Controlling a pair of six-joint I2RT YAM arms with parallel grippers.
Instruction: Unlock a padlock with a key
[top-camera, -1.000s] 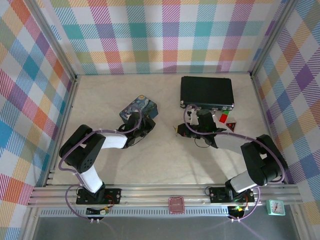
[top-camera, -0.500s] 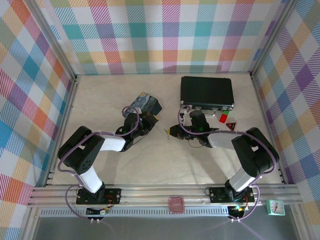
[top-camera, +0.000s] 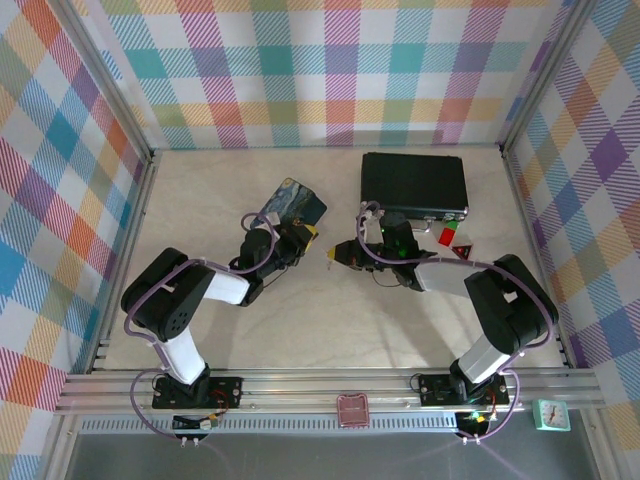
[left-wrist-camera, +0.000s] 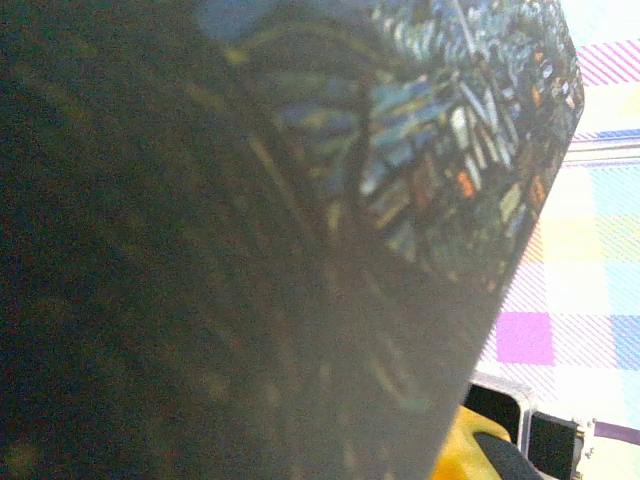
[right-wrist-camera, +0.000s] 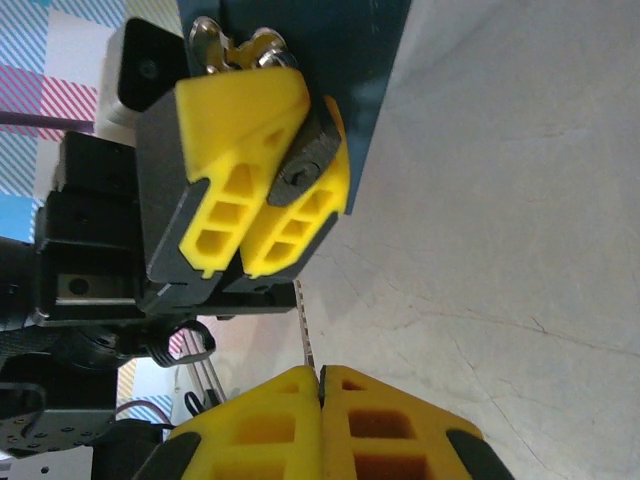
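Holding the padlock (right-wrist-camera: 310, 165) in the upper left of the right wrist view, the left gripper (right-wrist-camera: 288, 182) is clenched on it. The right gripper (right-wrist-camera: 320, 415), bottom centre, is pressed shut on the key. Inserting and turning look undone. The pale marbled table (top-camera: 300, 320) carries a painted tin (top-camera: 298, 203) and, upper right, a black case (top-camera: 413, 185), between plaid walls (top-camera: 300, 70).

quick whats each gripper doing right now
left gripper: closed on the padlock
right gripper: closed on the key
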